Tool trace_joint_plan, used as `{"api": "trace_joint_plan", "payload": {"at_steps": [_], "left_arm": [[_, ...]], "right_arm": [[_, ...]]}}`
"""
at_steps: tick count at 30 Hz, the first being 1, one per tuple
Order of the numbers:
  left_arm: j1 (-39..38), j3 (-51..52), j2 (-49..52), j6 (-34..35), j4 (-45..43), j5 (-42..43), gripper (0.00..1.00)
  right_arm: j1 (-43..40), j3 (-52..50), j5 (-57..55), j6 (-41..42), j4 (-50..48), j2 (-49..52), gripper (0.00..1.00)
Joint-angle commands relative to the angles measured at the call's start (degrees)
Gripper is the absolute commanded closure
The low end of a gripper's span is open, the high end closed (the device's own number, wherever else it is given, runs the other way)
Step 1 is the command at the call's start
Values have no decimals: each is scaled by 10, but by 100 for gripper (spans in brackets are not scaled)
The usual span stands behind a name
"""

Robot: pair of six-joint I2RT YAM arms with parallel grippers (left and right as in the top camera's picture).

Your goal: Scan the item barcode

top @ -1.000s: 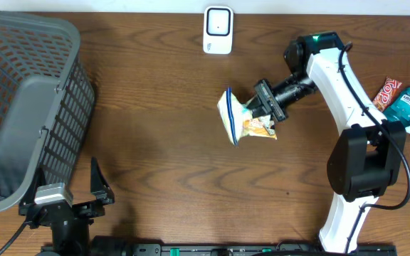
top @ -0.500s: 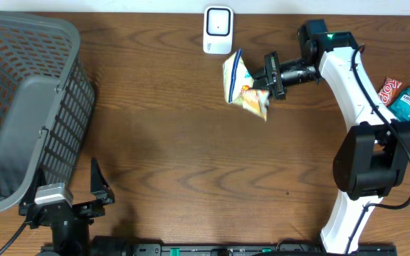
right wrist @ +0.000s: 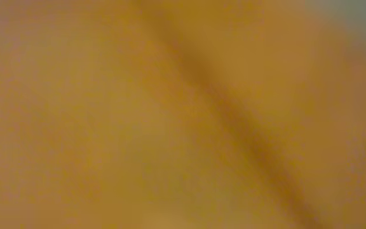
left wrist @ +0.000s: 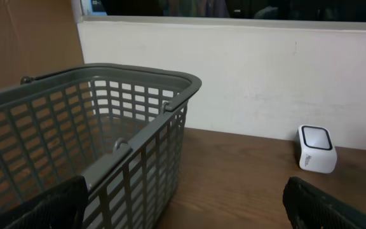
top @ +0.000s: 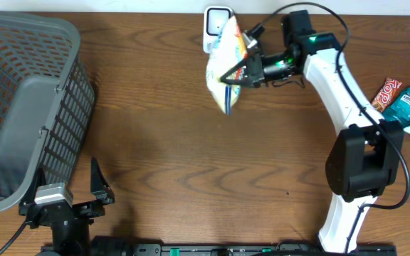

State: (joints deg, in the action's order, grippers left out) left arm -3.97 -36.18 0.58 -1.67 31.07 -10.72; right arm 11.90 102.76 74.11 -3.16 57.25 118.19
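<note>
Right gripper (top: 246,71) is clamping tightly closed on the snack bag (top: 223,71), holding it lifted close by the scanner (top: 214,18), presumably so the barcode is facing its window.

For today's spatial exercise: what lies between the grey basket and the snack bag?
Nothing: only bare table between the basket and the snack bag, shown in the overhead view.

Even light is illuminating the desk (top: 162,156) brightly, throwing only soft shadows beside the basket (top: 55,99). The right wrist view is showing only an orange-brown blur, fully out of focus; the left wrist view is rendering dimmer but sharp.
</note>
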Motion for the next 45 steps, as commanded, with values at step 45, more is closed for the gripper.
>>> {"api": "trace_joint_plan", "payload": {"at_steps": [45], "left_arm": [[-3, 4, -4, 1, -3, -5, 2]], "right_arm": [[48, -1, -379, -224, -86, -75, 99]]}}
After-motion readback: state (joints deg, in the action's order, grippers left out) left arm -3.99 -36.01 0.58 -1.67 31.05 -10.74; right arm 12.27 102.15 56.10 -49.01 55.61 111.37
